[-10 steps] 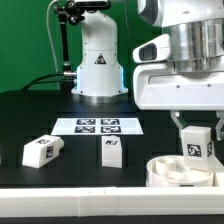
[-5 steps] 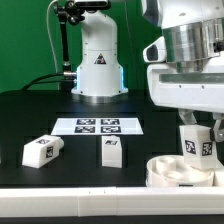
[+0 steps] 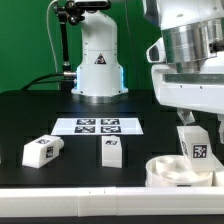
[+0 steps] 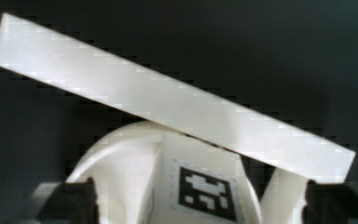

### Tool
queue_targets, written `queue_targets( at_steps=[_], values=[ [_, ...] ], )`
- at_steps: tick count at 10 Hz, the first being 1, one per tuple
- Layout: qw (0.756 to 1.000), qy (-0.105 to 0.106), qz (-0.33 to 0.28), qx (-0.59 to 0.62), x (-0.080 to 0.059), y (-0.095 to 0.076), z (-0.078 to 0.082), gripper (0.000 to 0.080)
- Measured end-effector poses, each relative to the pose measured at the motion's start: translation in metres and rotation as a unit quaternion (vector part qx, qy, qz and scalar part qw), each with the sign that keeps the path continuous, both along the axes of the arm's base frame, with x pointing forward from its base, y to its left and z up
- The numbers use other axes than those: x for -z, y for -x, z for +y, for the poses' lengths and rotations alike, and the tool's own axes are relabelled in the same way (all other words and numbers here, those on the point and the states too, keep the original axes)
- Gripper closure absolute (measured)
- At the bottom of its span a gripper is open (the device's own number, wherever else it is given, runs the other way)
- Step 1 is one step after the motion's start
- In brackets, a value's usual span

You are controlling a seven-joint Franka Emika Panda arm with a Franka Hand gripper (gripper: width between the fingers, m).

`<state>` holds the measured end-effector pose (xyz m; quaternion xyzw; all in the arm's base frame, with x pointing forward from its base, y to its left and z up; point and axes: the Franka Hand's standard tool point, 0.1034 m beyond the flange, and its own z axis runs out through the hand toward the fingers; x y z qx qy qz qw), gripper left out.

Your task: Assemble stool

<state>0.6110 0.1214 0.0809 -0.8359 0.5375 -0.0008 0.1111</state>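
Note:
My gripper [image 3: 198, 134] is opening around a white block leg [image 3: 197, 149] with a black-and-white tag. The leg is slightly tilted, just above the round white seat [image 3: 166, 173] at the exterior view's lower right. I cannot tell whether the leg's lower end touches the seat. In the wrist view the leg [image 4: 194, 180] sits between the dark fingers [image 4: 59, 200] of my gripper [image 4: 194, 208]. Two more legs lie loose on the black table: one on its side at the left [image 3: 43, 150], one in the middle [image 3: 111, 152].
The marker board [image 3: 99, 126] lies flat behind the loose legs. The arm's white base [image 3: 98, 62] stands at the back. The table's white front edge [image 3: 80, 197] runs close below the seat. A straight white band [image 4: 158, 90] crosses the wrist view.
The gripper has turned and opened wider around the leg. The leg now is at about the same height over the seat. The loose legs have not moved.

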Motion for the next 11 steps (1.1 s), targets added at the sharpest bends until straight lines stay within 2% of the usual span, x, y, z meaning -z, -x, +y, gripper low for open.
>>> queue_targets(
  at_steps=[3, 5, 7, 9, 11],
  values=[
    [1.0, -0.006, -0.024, -0.016, -0.023, -0.009, 0.001, 0.0156],
    [0.999, -0.002, -0.026, -0.038, -0.019, -0.008, 0.001, 0.015],
    [0.991, 0.01, -0.042, -0.123, -0.019, -0.008, 0.001, 0.015],
    [0.953, 0.036, -0.049, -0.296, -0.022, -0.007, -0.001, 0.015],
    [0.896, 0.06, -0.056, -0.436, -0.028, -0.011, 0.001, 0.015]
  ],
)
